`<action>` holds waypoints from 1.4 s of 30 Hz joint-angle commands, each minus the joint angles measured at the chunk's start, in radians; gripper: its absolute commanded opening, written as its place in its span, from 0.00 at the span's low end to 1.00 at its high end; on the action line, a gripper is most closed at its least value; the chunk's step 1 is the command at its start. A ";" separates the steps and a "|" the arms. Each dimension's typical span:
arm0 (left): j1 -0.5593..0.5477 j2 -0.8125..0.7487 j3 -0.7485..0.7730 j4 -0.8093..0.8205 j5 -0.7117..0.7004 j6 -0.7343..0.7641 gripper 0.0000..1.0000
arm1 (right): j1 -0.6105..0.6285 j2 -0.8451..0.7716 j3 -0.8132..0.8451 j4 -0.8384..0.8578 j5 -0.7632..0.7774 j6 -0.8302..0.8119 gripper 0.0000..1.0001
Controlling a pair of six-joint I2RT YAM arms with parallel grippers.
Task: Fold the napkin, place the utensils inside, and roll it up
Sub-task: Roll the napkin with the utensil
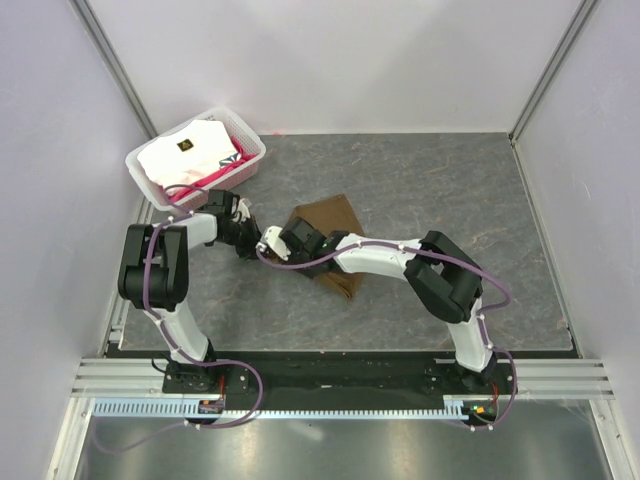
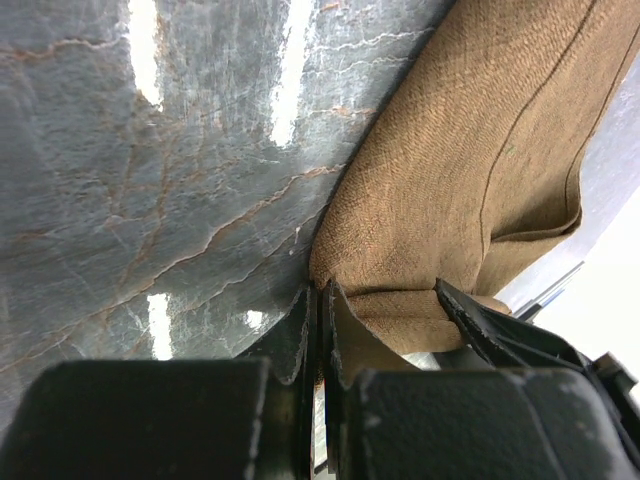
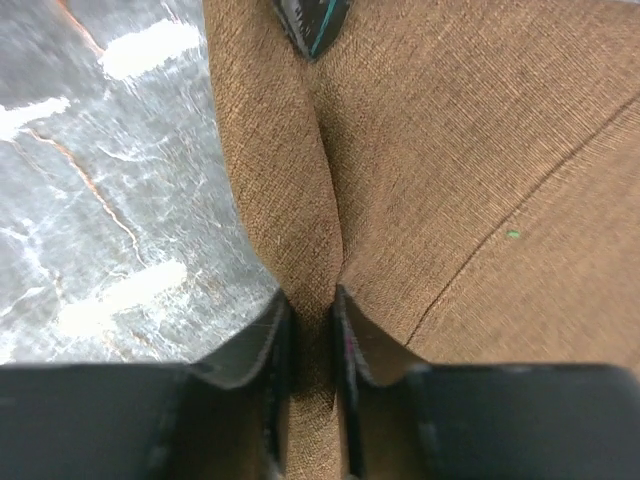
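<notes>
From above, the napkin (image 1: 330, 222) lies folded in the middle of the counter (image 1: 450, 190). In the left wrist view, the left end effector (image 2: 320, 300) is pressed together, pinching the napkin's edge. In the right wrist view, the right end effector (image 3: 310, 310) is clamped on a raised fold of the napkin.

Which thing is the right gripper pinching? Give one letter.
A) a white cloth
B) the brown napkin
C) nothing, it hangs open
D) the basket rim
B: the right wrist view shows the right gripper closed on a raised fold of the napkin.
</notes>
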 commanded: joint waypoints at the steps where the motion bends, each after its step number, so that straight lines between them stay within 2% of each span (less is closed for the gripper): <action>1: 0.007 -0.066 0.003 0.029 0.030 0.015 0.02 | -0.056 0.022 0.011 -0.086 -0.258 0.037 0.19; 3: 0.007 -0.078 -0.002 0.035 0.027 0.010 0.07 | -0.076 0.022 -0.013 -0.095 -0.328 0.046 0.15; 9: 0.010 -0.159 -0.039 0.045 -0.033 -0.017 0.50 | -0.125 0.016 -0.073 -0.097 -0.470 0.072 0.08; 15: 0.010 -0.257 -0.138 0.141 -0.033 -0.068 0.61 | -0.157 0.011 -0.102 -0.106 -0.614 0.086 0.08; 20: 0.010 -0.331 -0.266 0.291 0.032 -0.117 0.63 | -0.206 0.019 -0.096 -0.120 -0.763 0.093 0.08; 26: 0.009 -0.412 -0.367 0.352 0.052 -0.146 0.64 | -0.252 0.099 -0.004 -0.248 -0.870 0.055 0.08; 35: -0.007 -0.483 -0.480 0.474 0.061 -0.172 0.67 | -0.309 0.212 0.101 -0.377 -0.943 0.040 0.08; 42: -0.016 -0.442 -0.488 0.555 0.056 -0.184 0.59 | -0.327 0.297 0.174 -0.461 -0.944 0.028 0.09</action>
